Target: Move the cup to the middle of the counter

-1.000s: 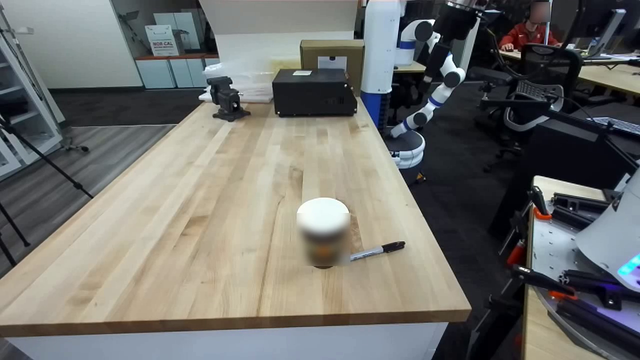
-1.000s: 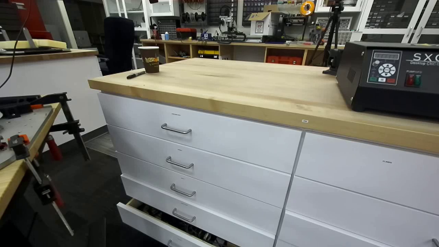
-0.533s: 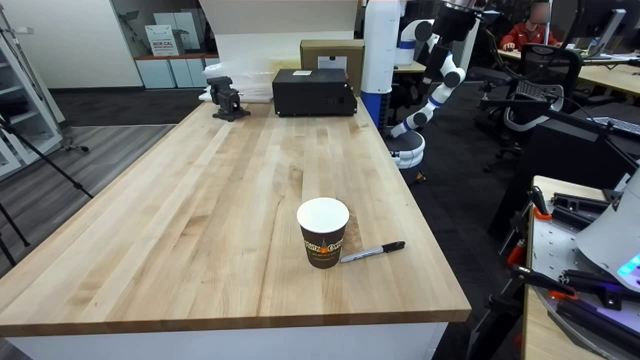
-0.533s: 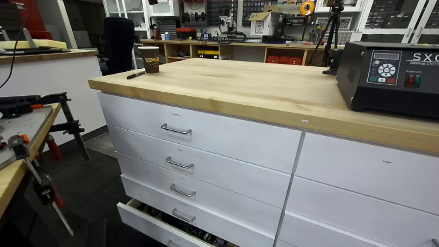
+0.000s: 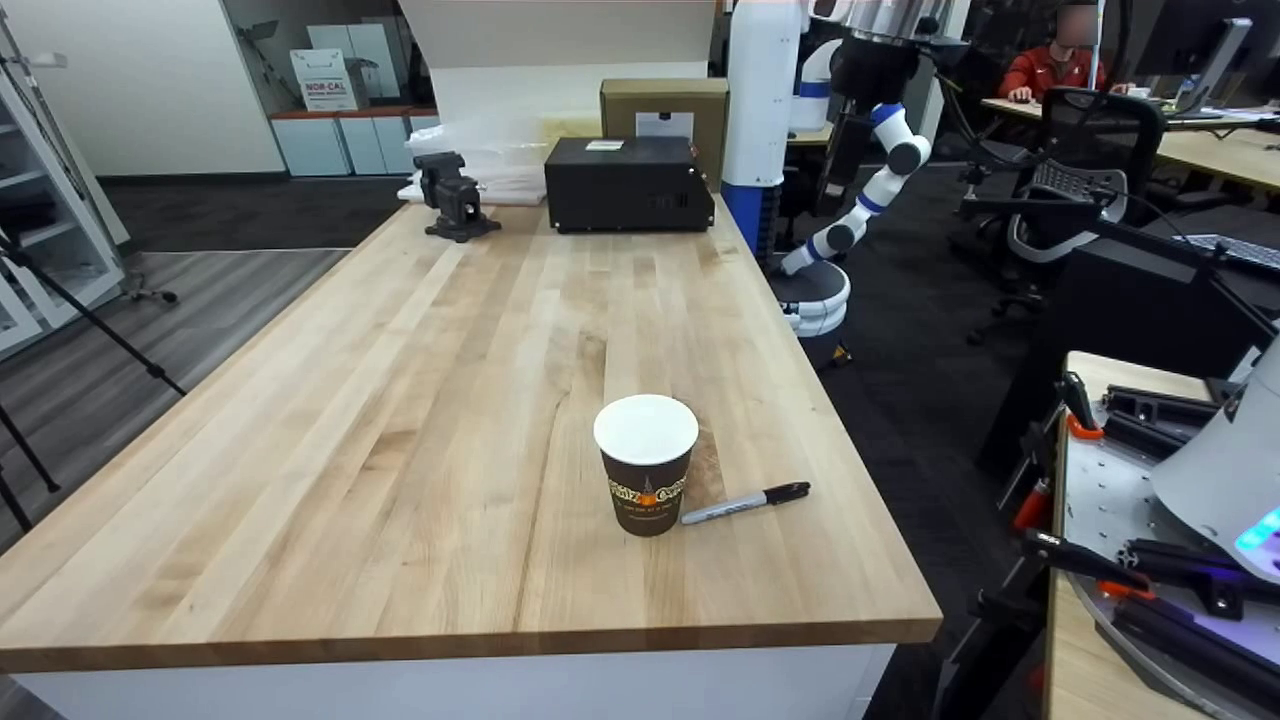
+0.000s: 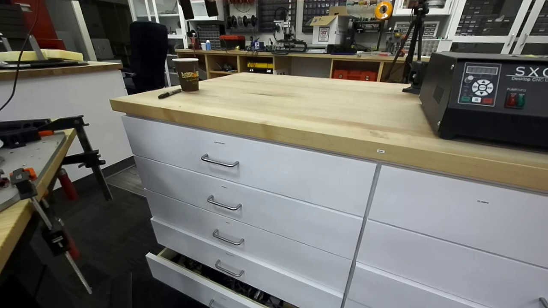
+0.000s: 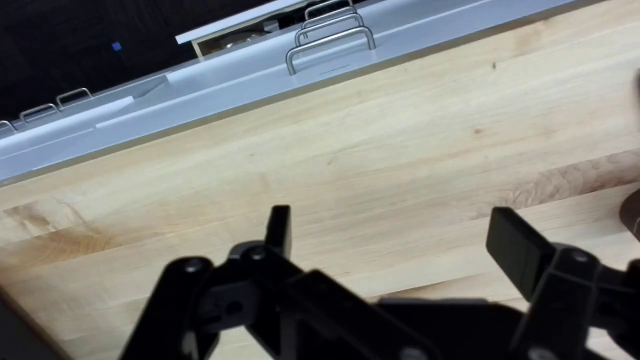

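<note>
The cup [image 5: 648,490] stands upright on the counter [image 5: 400,400] near its end, with a white top and a dark brown, yellow-printed body. It also shows upright on the counter [image 6: 308,100] in an exterior view, the cup [image 6: 188,75] being near the corner. In the wrist view only a dark brown edge of the cup [image 7: 632,212] shows at the right border, beyond the right finger. My gripper [image 7: 389,220] is open and empty above the bare wood [image 7: 375,145]. The gripper's fingers [image 6: 199,8] hang high at the top in an exterior view, and the gripper [image 5: 840,165] also shows there from another side.
A black marker [image 5: 745,503] lies beside the cup. A black CNC box [image 5: 630,185] and a small vise [image 5: 458,195] stand at the counter's far end. A lower drawer [image 6: 205,280] stands partly open. A side table with clamps [image 6: 25,158] stands beside the counter.
My gripper has moved left and slightly down in an exterior view, and both its fingers now show at the top of an exterior view. The cup and marker have not moved.
</note>
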Robot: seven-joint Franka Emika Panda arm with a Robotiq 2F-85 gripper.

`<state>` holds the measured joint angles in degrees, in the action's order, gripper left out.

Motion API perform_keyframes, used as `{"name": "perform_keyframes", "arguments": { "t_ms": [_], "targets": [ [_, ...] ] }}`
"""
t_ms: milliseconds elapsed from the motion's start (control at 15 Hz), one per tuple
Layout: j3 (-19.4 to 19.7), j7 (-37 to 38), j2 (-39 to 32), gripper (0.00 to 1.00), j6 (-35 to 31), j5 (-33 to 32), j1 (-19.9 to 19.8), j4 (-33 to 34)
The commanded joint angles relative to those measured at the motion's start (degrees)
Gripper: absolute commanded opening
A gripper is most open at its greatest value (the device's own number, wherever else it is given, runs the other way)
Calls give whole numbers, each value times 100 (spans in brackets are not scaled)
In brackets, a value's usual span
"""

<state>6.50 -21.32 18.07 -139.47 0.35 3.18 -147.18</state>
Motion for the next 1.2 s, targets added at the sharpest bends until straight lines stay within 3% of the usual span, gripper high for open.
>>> {"name": "perform_keyframes", "arguments": {
  "t_ms": [0,267,1133],
  "targets": [
    [-232,-33,-572,100,654,205,221,711],
    [-631,-12,-1114,100,1398,281,391,1370],
    [-1768,159,-2654,100,1823,285,779,2613]
  ]
}}
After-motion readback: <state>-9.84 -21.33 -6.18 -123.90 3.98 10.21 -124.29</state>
